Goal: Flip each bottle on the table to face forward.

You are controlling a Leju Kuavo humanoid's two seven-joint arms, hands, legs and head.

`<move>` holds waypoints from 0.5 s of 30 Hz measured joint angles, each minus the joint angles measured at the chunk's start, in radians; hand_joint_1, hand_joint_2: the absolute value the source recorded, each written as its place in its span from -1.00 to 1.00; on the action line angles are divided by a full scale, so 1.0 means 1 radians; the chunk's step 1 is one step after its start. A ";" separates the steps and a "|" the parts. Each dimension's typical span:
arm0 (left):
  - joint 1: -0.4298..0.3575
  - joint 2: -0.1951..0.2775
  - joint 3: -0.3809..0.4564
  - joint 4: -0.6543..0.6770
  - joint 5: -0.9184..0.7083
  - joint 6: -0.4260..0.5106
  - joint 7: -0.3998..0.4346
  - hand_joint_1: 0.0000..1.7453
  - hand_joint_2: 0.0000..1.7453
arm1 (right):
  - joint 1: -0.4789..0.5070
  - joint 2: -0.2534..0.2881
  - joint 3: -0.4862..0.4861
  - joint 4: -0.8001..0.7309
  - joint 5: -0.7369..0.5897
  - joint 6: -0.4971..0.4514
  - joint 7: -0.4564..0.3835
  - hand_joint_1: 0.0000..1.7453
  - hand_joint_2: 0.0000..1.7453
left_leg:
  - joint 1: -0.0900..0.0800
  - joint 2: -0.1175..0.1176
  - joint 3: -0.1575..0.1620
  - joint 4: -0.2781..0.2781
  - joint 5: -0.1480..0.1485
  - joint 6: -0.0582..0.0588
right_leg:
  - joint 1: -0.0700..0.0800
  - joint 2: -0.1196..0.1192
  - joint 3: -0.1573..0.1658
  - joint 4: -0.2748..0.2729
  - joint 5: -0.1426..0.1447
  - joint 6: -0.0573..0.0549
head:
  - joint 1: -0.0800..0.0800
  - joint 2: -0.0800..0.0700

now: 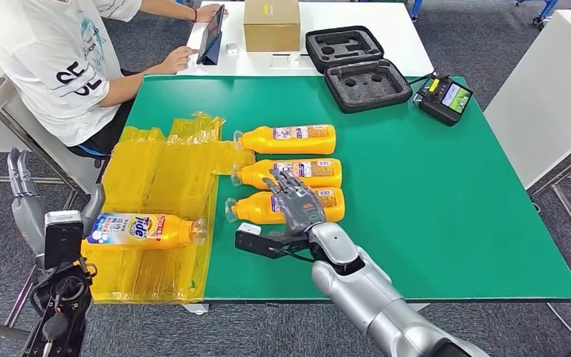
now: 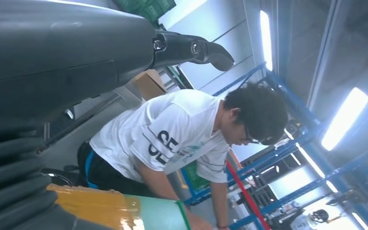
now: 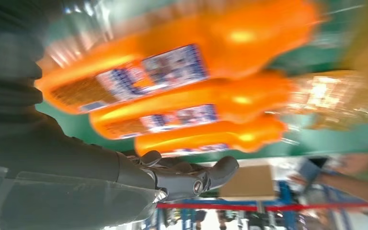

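Green matting (image 1: 431,223) covers the table, with a crinkled yellow plastic sheet (image 1: 163,186) over the end nearest the seated person (image 1: 59,67). From the head view I read four orange bottles. Three lie side by side on the mat just beside the sheet, caps toward it: far bottle (image 1: 290,139), middle bottle (image 1: 294,172), near bottle (image 1: 256,208). The Tide bottle (image 1: 143,230) lies apart from them on the sheet, front label up.

My right hand (image 1: 296,202) lies flat over the near bottle, fingers (image 1: 282,182) spread and reaching the middle bottle; it covers much of the near bottle's label, and I see nothing grasped. The right wrist view is motion-blurred: all three bottles show as orange smears with illegible labels, and the thumb (image 3: 215,172) sits clear of them.

My left hand (image 1: 24,195) hangs beyond the sheet's edge, off the table, fingers extended, holding nothing. The left wrist view shows one dark finger (image 2: 196,50) against the ceiling lights (image 2: 342,117).

Past the far bottle stand a cardboard box (image 1: 271,24), an open foam case (image 1: 357,67) and a controller (image 1: 444,97).
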 joint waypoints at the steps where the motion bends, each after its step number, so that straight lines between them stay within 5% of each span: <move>1: 0.001 0.000 0.000 -0.008 0.011 0.000 0.000 -1.00 1.00 | -0.017 -0.002 -0.004 0.029 0.011 0.005 0.007 -1.00 1.00 | 0.000 0.000 0.000 0.000 0.000 0.000 | 0.000 0.000 0.000 0.000 0.000 0.000 | 0.000 0.000; 15: -0.012 0.000 -0.059 -0.011 0.087 -0.001 0.000 -1.00 1.00 | -0.144 0.003 -0.045 0.295 0.042 0.090 0.033 -1.00 1.00 | 0.000 0.000 -0.001 0.000 0.000 0.000 | 0.000 0.000 -0.001 0.000 0.000 0.000 | 0.000 0.000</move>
